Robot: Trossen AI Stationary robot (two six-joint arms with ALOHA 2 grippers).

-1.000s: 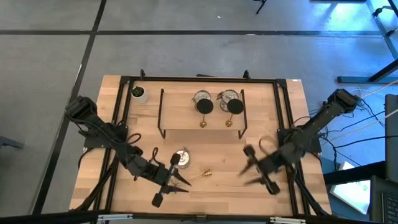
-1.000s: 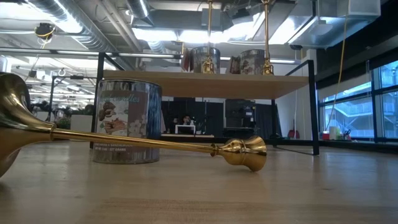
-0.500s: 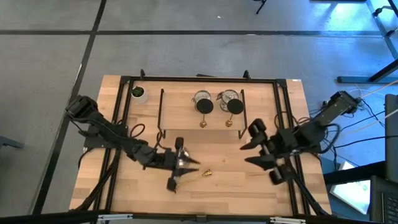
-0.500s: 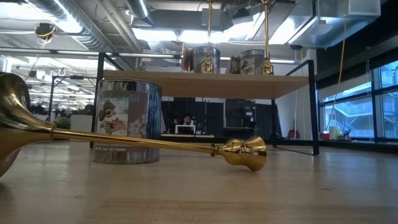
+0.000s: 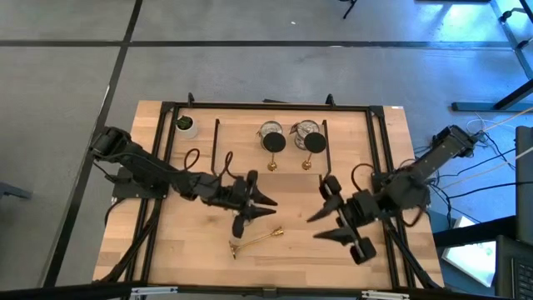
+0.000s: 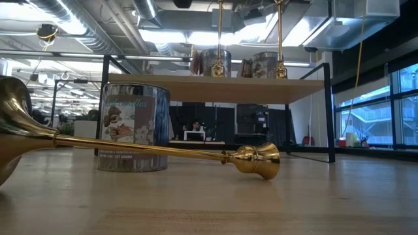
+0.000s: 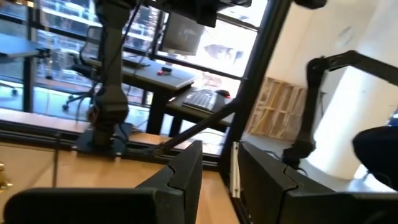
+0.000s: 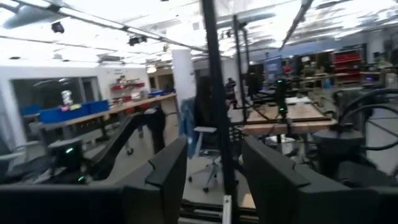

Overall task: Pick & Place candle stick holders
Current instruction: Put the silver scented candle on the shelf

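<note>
Lying flat, the brass candlestick (image 5: pixel 256 239) points disc-end toward the left arm's side; both arms' fingers part-open, empty.

Right pincer (image 8: pixel 214 171), dark fingers (image 8: pixel 166 171) parted on nothing, before a black post (image 8: pixel 214 93).

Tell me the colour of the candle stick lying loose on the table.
Shiny gold-brass candle stick; the low view shows it best.
</note>
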